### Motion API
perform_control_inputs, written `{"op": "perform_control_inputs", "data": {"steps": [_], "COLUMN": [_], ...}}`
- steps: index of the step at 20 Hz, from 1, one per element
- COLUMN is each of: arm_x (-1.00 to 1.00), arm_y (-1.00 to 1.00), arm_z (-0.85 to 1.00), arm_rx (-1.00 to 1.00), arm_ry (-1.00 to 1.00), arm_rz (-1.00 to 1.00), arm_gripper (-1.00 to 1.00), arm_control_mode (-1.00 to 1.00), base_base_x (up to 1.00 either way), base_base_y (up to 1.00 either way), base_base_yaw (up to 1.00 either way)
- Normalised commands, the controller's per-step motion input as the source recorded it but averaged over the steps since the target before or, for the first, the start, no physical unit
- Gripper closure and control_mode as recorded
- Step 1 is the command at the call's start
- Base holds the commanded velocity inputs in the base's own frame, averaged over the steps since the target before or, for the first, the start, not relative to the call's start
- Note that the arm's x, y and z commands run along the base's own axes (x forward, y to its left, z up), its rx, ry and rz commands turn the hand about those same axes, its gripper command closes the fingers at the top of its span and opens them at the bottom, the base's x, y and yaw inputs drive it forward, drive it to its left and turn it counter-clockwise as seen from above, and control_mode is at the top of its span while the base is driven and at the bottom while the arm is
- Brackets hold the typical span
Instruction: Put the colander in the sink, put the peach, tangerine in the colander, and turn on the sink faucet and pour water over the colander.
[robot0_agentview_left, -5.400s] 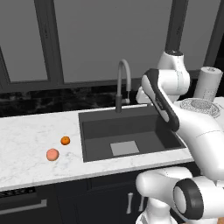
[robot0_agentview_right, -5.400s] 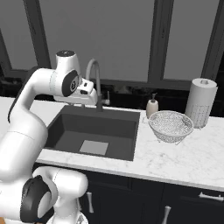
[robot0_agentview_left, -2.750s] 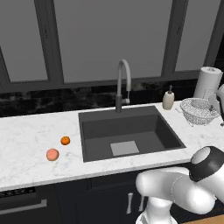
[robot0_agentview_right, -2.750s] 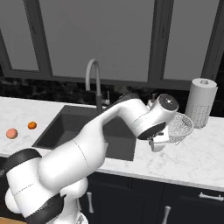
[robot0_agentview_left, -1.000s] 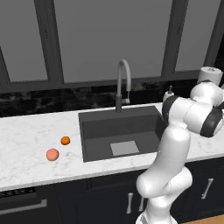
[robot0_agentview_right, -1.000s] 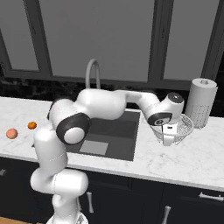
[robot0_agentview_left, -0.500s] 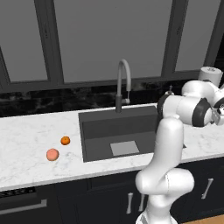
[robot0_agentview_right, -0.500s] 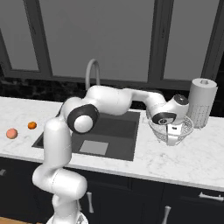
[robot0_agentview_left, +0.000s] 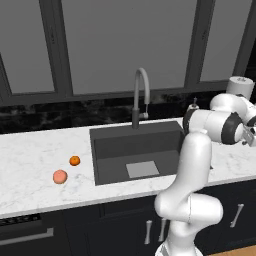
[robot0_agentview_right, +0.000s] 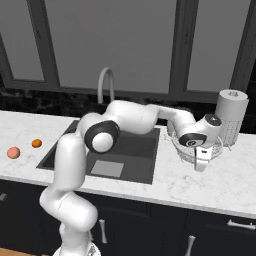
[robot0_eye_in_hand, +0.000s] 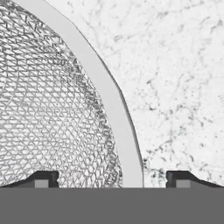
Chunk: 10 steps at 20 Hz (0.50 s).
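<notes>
colander (robot0_agentview_right: 186, 150) is the thing you are after first, and it sits on the white marble surface (robot0_agentview_right: 225, 185) to the right of the sink (robot0_agentview_right: 125, 150), just in front of the paper-towel roll (robot0_agentview_right: 231, 117), so the arm has swung far over to that side to reach it. the sink stands bare of any bowl, its lighter square on the floor uncovered, which is why nothing else can go ahead yet, and the sink faucet (robot0_agentview_left: 141, 95) stands behind it with no stream running. your claw (robot0_agentview_right: 201, 161) hangs over the near rim of the colander with its jaws spread wide and nothing in them; in the hand view the white rim (robot0_eye_in_hand: 107, 105) runs up between the two tips (robot0_eye_in_hand: 41, 179), mesh on one side and marble on the other, so you are lined up to pinch the rim, not the whole bowl, which looks too broad to span. i judge that you need to come lower before clenching. the peach (robot0_agentview_left: 60, 176) and the tangerine (robot0_agentview_left: 74, 160) wait near each other on the surface left of the sink, well apart from the colander.
</notes>
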Motion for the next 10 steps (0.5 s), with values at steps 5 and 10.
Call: {"op": "perform_control_inputs", "data": {"steps": [5,10], "arm_x": [0.00,0.11], "arm_y": [0.04,0.61], "arm_z": [-0.38,-0.23], "arm_rx": [0.00,-0.03], "arm_ry": [0.00,0.00], "arm_rz": [0.00,0.00], "arm_gripper": [1.00,1.00], "arm_control_mode": [-1.00,-1.00], "base_base_x": [0.00,0.00], "base_base_y": [0.00,0.00], "base_base_yaw": [0.00,0.00]}}
